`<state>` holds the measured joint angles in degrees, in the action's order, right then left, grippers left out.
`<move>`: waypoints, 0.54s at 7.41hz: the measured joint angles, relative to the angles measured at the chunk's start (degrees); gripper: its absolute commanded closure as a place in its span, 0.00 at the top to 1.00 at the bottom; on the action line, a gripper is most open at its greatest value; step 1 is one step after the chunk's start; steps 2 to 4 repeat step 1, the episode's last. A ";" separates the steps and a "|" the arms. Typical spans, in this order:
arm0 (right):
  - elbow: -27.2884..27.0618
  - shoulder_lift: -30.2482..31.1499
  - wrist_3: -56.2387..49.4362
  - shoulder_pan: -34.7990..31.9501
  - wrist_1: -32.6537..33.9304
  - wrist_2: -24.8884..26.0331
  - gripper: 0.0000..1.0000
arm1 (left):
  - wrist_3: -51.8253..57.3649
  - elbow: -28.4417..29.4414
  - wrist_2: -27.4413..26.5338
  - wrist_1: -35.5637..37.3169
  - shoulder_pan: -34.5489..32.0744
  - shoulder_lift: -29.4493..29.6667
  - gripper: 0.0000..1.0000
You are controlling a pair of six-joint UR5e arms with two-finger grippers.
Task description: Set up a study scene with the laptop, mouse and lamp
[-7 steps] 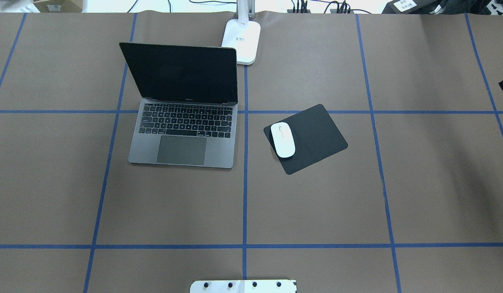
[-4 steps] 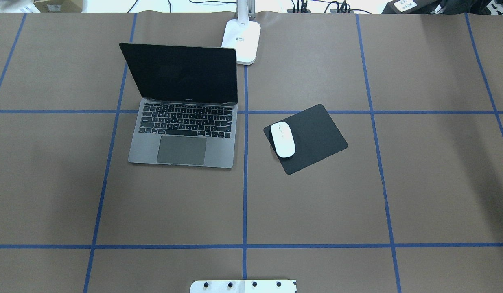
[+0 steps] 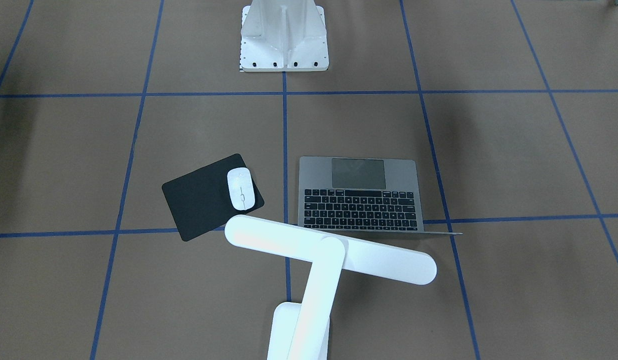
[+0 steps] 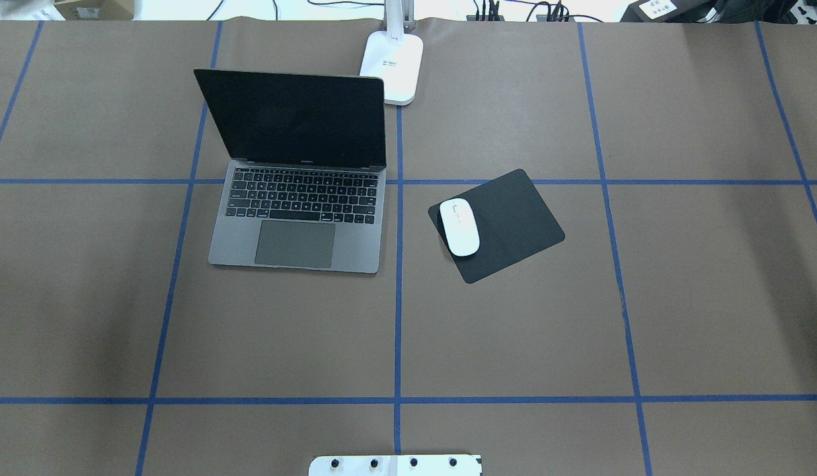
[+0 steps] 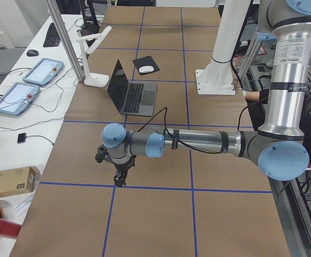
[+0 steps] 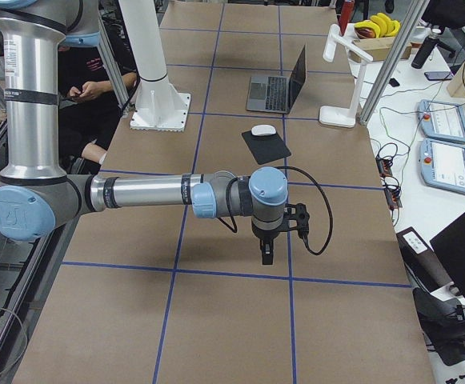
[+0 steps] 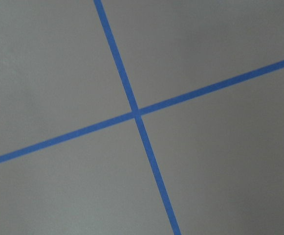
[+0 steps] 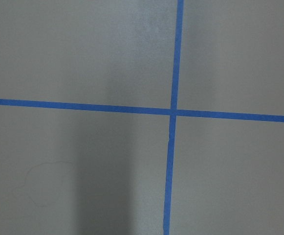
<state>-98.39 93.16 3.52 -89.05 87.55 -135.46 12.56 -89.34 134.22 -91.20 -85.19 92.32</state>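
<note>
One grey laptop (image 4: 296, 198) stands open, screen dark; left gripper (image 5: 120, 180) spread: wide open; right gripper (image 6: 266, 255) spread: cannot tell.

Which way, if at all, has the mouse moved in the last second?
No. The mouse lies on the same left corner of the black mat, equally far from the blue centre line.
</note>
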 measured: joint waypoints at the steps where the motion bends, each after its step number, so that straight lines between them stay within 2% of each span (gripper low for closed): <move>1: -0.02 -0.04 0.00 -0.03 0.10 0.01 1.00 | 0.04 0.06 0.22 -0.07 -0.11 -0.22 1.00; 4: -0.02 -0.04 0.00 -0.03 0.10 0.01 1.00 | 0.04 0.06 0.22 -0.07 -0.11 -0.22 1.00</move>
